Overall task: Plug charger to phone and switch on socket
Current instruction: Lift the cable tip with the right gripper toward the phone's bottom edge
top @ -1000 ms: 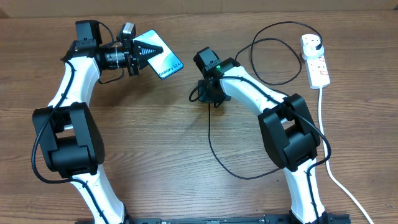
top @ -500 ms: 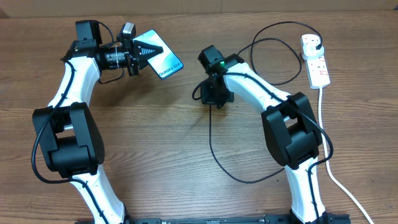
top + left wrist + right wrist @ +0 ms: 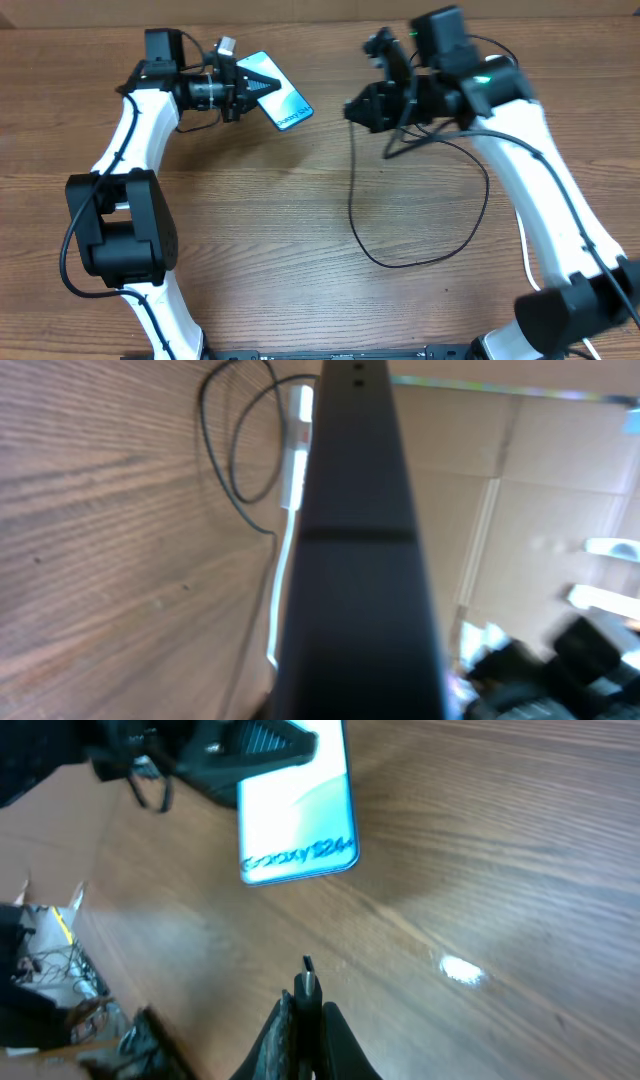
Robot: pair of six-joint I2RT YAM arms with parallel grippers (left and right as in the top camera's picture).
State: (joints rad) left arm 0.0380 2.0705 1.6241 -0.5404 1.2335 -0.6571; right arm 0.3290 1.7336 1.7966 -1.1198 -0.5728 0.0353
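well, the left gripper (image 3: 262,84) is clamped on the phone (image 3: 283,100), with one black triangular finger lying across the corner of the light blue screen nearest the wrist. it holds the phone tilted above the table (image 3: 250,240), and the end with the "galaxy s24" text points away from that wrist. to the right of the phone, well apart from it, the right gripper (image 3: 358,108) is closed on the charger (image 3: 352,200). its fingers (image 3: 283,1038) are pressed together around the cable just behind the connector tip (image 3: 308,982). in the right wrist view the tip stands up from between the fingers and points toward the phone's text end, with bare wood between the two, so tip and phone do not touch. from the gripper the thin black cable drops toward the near side of the table, farther from the phone, then sweeps in a wide loop out to the right. the socket (image 3: 296,460) shows only in the left wrist view, as a white strip past the phone's dark edge with black cable loops beside it and the white cord (image 3: 280,590) trailing off. from overhead the right arm (image 3: 520,130) covers it.
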